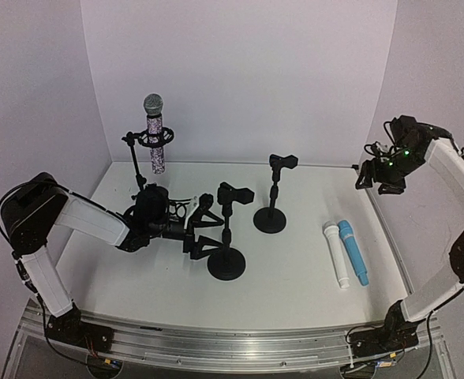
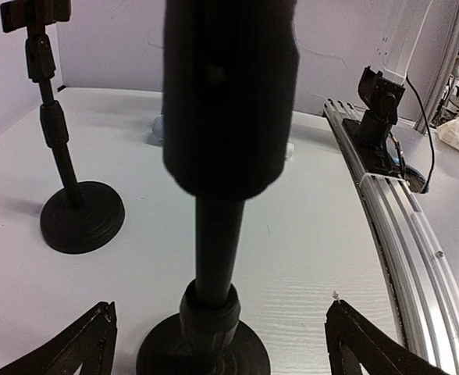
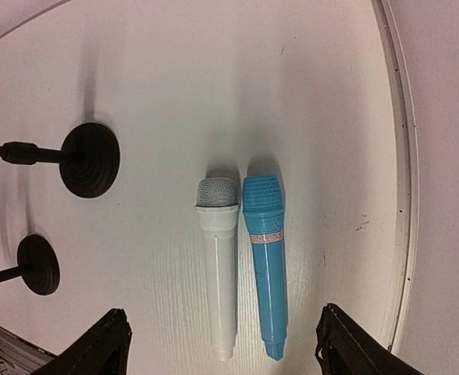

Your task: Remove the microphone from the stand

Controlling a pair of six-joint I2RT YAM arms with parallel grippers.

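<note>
White table [image 1: 295, 276], white walls, nothing fancy. The left gripper [image 1: 206, 230] has its fingers [image 2: 85, 348] spread wide and is holding nothing. The near stand [image 2: 214, 258] is dead ahead between them, the pole isn't touched on either side, and its empty clip fills the top of the left wrist view. That arm lies low across the table from the left.

The right gripper [image 3: 222, 348] is released too, fingers [image 3: 101, 348] apart with nothing in them. It hangs high over the right side, looking straight down at the white mic [image 3: 218, 266] and blue mic [image 3: 266, 266]. Those two lie flat, side by side and just about touching, heads pointing toward the back wall. The blue one has a patterned band under the head, but it's too small to read any writing.

The middle stand [image 1: 271, 201] sits between the near stand and the loose pair, clip empty as well.

The sparkly mic [image 1: 155, 138] is upright in the ring holder of the back stand [image 1: 136, 162], back left corner, well apart from both grippers.
</note>
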